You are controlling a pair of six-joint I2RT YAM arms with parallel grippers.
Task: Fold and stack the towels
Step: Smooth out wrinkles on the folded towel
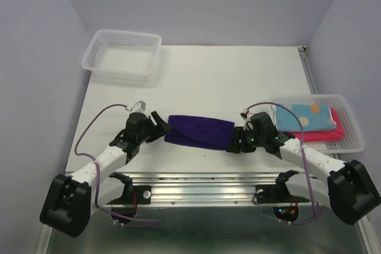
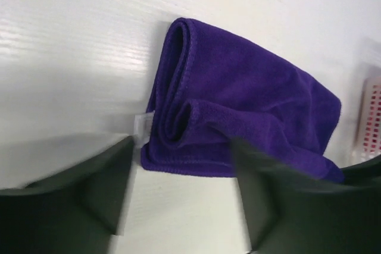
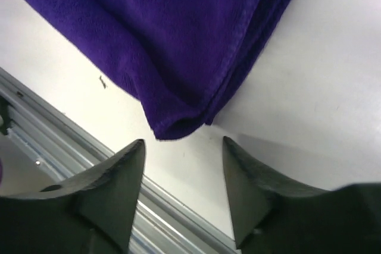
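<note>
The folded dark purple microfibre towel (image 1: 199, 132) lay on the white table (image 1: 238, 75) in the lower middle of the top view, between the two claws. The left gripper (image 1: 159, 124) was at its left end with its fingers spread. In the left wrist view the cloth's rolled end reached between them. The right gripper (image 1: 235, 141) was at the right end, also spread. In the right wrist view the towel's corner (image 3: 172, 128) lay just above the gap, unpinched.
</note>
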